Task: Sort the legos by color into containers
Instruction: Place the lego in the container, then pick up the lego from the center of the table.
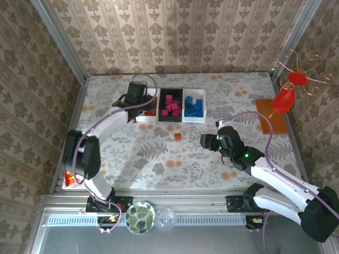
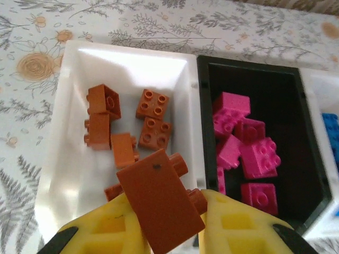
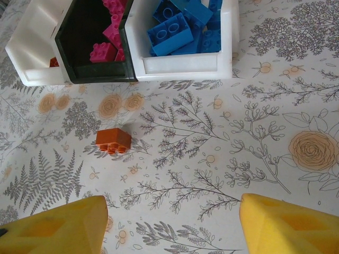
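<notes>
My left gripper [image 2: 169, 214] is shut on an orange-brown lego [image 2: 159, 203], tilted, just above the near end of the left white container [image 2: 63, 159]. Several orange-brown legos [image 2: 151, 119] lie in that container. The black middle container [image 2: 254, 79] holds magenta-pink legos [image 2: 257, 156]. The right white container [image 3: 180, 63] holds blue legos [image 3: 169, 32]. One orange-brown lego [image 3: 113, 141] lies loose on the table [image 1: 177, 137]. My right gripper [image 3: 172, 211] stands open above the cloth, to the right of and nearer than that loose lego, with nothing between its fingers.
An orange mat with a red wire-topped object [image 1: 283, 100] sits at the far right. A green-patterned plate [image 1: 140, 216] and a clear cup [image 1: 166, 218] rest on the near rail. A small red-orange item [image 1: 69, 180] lies at the left edge.
</notes>
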`<state>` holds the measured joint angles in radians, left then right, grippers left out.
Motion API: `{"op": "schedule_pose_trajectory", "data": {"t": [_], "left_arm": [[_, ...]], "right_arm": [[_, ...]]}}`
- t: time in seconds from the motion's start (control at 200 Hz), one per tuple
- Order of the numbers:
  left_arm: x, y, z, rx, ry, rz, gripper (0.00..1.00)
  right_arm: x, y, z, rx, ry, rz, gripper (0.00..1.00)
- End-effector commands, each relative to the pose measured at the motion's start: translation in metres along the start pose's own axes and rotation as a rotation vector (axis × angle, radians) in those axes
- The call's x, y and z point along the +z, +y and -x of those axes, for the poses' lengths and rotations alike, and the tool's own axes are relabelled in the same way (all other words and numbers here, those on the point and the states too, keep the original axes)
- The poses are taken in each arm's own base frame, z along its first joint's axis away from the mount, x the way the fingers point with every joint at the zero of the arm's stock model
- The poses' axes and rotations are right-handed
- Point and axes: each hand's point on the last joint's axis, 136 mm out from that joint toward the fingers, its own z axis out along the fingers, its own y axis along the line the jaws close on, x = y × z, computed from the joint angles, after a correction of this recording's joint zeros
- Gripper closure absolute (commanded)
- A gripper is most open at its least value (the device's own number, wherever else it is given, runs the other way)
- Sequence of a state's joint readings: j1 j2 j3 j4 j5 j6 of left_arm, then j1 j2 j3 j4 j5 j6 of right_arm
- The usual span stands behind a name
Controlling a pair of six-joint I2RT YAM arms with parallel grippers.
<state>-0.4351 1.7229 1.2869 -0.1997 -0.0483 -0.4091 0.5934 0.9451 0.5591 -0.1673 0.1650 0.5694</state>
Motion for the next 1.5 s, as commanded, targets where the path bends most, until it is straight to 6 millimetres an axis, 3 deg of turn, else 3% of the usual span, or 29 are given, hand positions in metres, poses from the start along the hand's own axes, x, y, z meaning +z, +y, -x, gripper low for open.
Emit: {"op": "schedule_pose_trajectory", "data": {"t": [0.0, 0.115, 0.24, 0.395, 0.515, 0.56, 0.6, 0.755, 0.935, 1.075, 1.205, 1.495], "left_arm": [[0.021, 0.012, -0.002, 0.035, 0.077, 0.037, 0.80], [0.042, 0.019, 0.003, 0.025, 0.101, 0.058, 0.75], [0.049, 0.016, 0.004, 0.019, 0.116, 0.043, 0.54], [0.019, 0.001, 0.013, 0.017, 0.046, -0.022, 0.36], [-0.017, -0.018, 0.005, 0.036, -0.002, -0.084, 0.28], [-0.030, -0.019, -0.003, 0.044, -0.012, -0.096, 0.26], [-0.044, -0.038, -0.014, 0.075, -0.021, -0.135, 0.24], [-0.083, -0.059, -0.060, 0.126, -0.018, -0.196, 0.22], [-0.109, -0.073, -0.115, 0.163, 0.012, -0.245, 0.19], [-0.106, -0.074, -0.157, 0.173, 0.078, -0.252, 0.17], [-0.089, -0.067, -0.189, 0.149, 0.134, -0.240, 0.16], [-0.050, -0.091, -0.205, 0.191, 0.200, -0.281, 0.18]], "right_arm": [[-0.001, -0.001, -0.003, 0.019, 0.001, 0.007, 0.32], [-0.002, -0.001, -0.002, 0.013, 0.005, 0.006, 0.32], [-0.002, 0.003, -0.002, -0.002, 0.022, 0.018, 0.31], [-0.002, 0.003, -0.002, -0.003, 0.021, 0.019, 0.30], [0.000, 0.005, -0.001, -0.006, 0.023, 0.024, 0.30], [0.001, 0.006, -0.001, -0.006, 0.026, 0.026, 0.29], [0.002, 0.006, -0.001, -0.005, 0.028, 0.027, 0.29], [0.007, 0.008, -0.005, -0.001, 0.045, 0.033, 0.29], [0.015, 0.011, -0.012, 0.001, 0.074, 0.047, 0.29], [0.022, 0.014, -0.019, -0.002, 0.100, 0.055, 0.29], [0.027, 0.013, -0.026, -0.003, 0.121, 0.048, 0.29], [0.032, 0.012, -0.034, -0.006, 0.145, 0.042, 0.29]]}}
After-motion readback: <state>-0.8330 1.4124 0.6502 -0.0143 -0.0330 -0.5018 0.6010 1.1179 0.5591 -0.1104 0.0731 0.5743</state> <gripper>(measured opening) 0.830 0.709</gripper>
